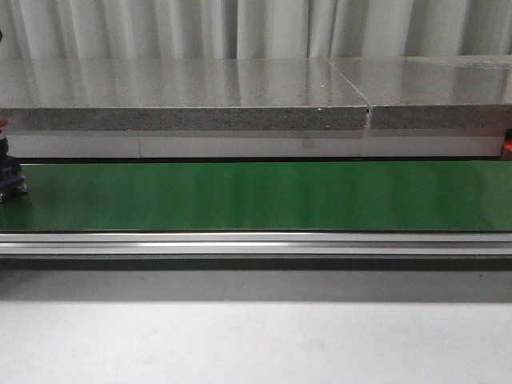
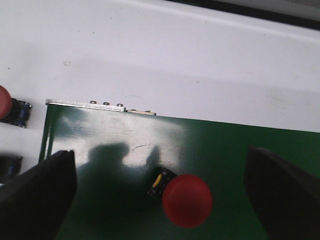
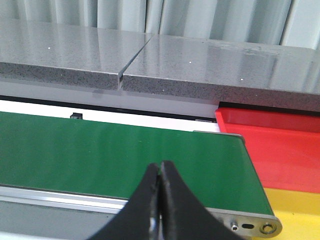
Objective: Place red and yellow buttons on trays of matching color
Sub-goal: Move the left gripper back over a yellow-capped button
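Note:
A red button (image 2: pixel 186 200) with a black base lies on the green belt (image 2: pixel 240 150) in the left wrist view. My left gripper (image 2: pixel 160 165) hangs open above it, one finger (image 2: pixel 37 195) on each side and well clear of the cap. A second red button (image 2: pixel 4 102) sits off the belt's end on the white table. No yellow button shows in any view. In the right wrist view my right gripper (image 3: pixel 160 170) is shut on nothing over the belt's near rail. Past the belt's end there lie the red tray (image 3: pixel 280 145) and the yellow tray (image 3: pixel 295 210).
A grey stone ledge (image 1: pixel 184 100) runs behind the belt (image 1: pixel 256 196). An aluminium rail (image 1: pixel 256 242) borders its front, with white table (image 1: pixel 256 344) in front of that. A dark object with a red top (image 1: pixel 8 180) shows at the far left edge. A small black part (image 2: pixel 10 167) lies beside the belt.

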Robot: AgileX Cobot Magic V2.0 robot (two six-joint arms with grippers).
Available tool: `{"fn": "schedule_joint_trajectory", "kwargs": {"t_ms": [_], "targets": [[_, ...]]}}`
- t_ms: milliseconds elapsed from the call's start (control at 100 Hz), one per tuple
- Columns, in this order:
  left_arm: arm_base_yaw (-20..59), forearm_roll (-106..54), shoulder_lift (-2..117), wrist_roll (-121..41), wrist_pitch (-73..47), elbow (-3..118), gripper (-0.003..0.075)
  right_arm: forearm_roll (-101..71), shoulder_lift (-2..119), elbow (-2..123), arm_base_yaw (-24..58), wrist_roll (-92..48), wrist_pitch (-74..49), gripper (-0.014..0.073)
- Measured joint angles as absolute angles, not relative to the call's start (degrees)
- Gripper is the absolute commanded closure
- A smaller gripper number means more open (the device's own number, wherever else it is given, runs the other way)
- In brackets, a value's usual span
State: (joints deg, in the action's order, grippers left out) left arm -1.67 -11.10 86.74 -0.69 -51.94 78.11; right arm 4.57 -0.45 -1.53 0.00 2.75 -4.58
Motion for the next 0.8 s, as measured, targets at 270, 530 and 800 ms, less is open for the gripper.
{"fn": "schedule_joint_trajectory", "kwargs": {"t_ms": [270,530,800], "targets": [[-1.67,0.00,75.66,9.13,-51.01,69.00,0.0050,4.57,-0.45,-1.53,0.00,2.75,-4.58,0.0662],[-7.47,8.02,65.30,19.01,-49.95,57.50,0.0050,4.57,-0.45,-1.53,0.00,2.75,-4.58,0.0662],[-21.06,9.85,62.13,21.61,-47.45,47.92,0.0050,4.57,-0.45,-1.53,0.00,2.75,-4.58,0.0662]]}}
